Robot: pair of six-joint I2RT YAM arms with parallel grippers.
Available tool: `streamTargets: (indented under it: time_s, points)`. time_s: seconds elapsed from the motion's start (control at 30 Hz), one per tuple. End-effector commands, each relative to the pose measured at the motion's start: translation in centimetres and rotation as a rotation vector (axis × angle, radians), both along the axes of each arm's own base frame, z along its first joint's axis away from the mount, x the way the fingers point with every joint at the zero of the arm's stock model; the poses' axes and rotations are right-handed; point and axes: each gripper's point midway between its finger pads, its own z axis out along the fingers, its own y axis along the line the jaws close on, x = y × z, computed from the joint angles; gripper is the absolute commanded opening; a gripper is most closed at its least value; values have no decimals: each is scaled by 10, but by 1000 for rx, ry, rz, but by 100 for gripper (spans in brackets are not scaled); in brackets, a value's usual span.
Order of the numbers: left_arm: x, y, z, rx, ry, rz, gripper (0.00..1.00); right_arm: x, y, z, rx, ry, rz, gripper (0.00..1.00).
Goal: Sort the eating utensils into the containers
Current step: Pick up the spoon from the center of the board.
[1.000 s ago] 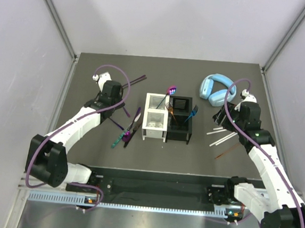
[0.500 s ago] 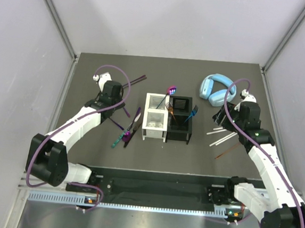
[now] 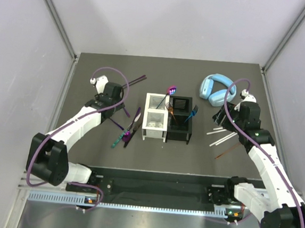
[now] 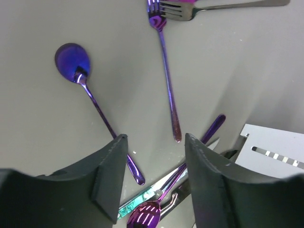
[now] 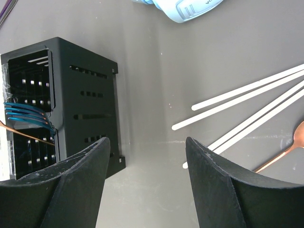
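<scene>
Jaws apart on left hand point(image 4: 156, 140) over purple spoon point(image 4: 71, 59) — right hand point(image 5: 147, 142) likewise.

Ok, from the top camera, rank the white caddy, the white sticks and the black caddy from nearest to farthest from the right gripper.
1. White sticks: flat on the table, right next to the right gripper.
2. Black caddy: to the gripper's left, mid-table.
3. White caddy: farther left still, on the other side of the black caddy.
</scene>
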Motion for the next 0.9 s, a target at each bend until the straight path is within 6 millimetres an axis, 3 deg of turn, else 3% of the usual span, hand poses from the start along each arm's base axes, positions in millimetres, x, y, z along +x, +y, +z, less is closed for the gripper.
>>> streamTargets:
  time_s: [0.0, 0.33, 0.53, 0.87]
  points:
    - [-1, 5, 13, -21, -34, 63, 60, 10, 0, 18, 10, -56, 1, 66]
    - [-25, 48, -12, 39, 66, 304, 60, 11, 4, 15, 19, -55, 19, 66]
    - [-25, 53, -43, 40, 155, 323, 61, 13, 8, 8, 27, -40, 36, 66]
    - [-19, 62, -73, 52, 203, 351, 61, 14, 7, 2, 20, -29, 39, 66]
